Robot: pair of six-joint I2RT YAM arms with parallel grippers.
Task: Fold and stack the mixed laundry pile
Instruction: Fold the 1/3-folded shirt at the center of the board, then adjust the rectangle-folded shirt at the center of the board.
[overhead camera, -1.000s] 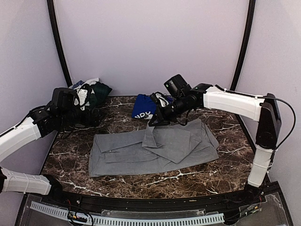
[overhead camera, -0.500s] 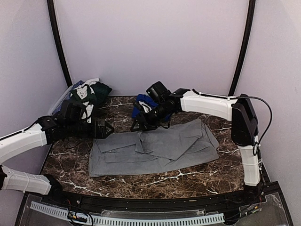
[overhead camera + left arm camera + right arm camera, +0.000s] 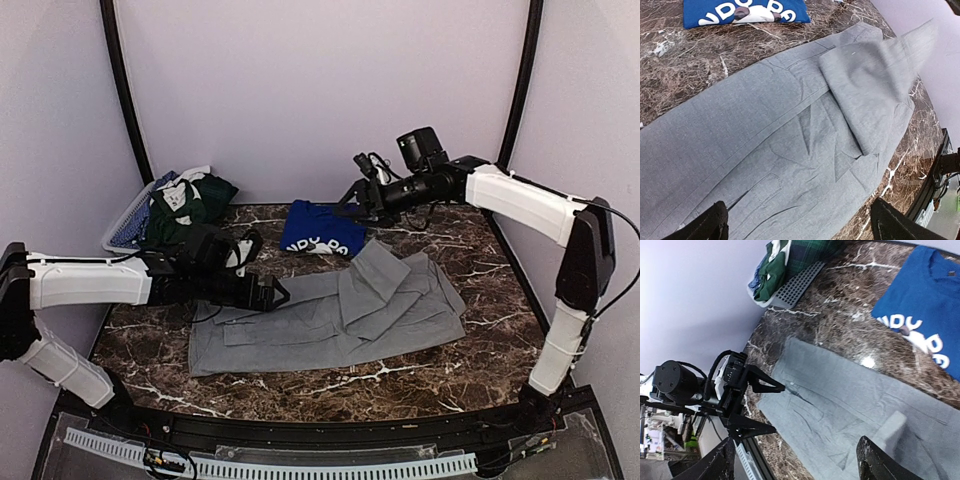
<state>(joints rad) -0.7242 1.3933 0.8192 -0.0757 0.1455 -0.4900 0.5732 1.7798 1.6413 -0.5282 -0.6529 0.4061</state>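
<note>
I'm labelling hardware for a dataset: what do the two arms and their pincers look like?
Both left arm and right arm have white shell segments joined by black joints. The left pincer and right pincer are black, each with two pointed fingers. A black cable loops beside the right elbow.

Both arms have smooth white shells over their long links, joined by rounded black joints. The left arm (image 3: 90, 283) ends in the left hand (image 3: 277, 294), all black, with two pointed, wedge-shaped fingers. A round black motor housing (image 3: 670, 380) sits behind it, and a thin black cable (image 3: 719, 359) arches over the wrist. The right arm (image 3: 520, 200) has a boxy black camera block (image 3: 420, 148) just behind the black right hand (image 3: 352, 190).
</note>
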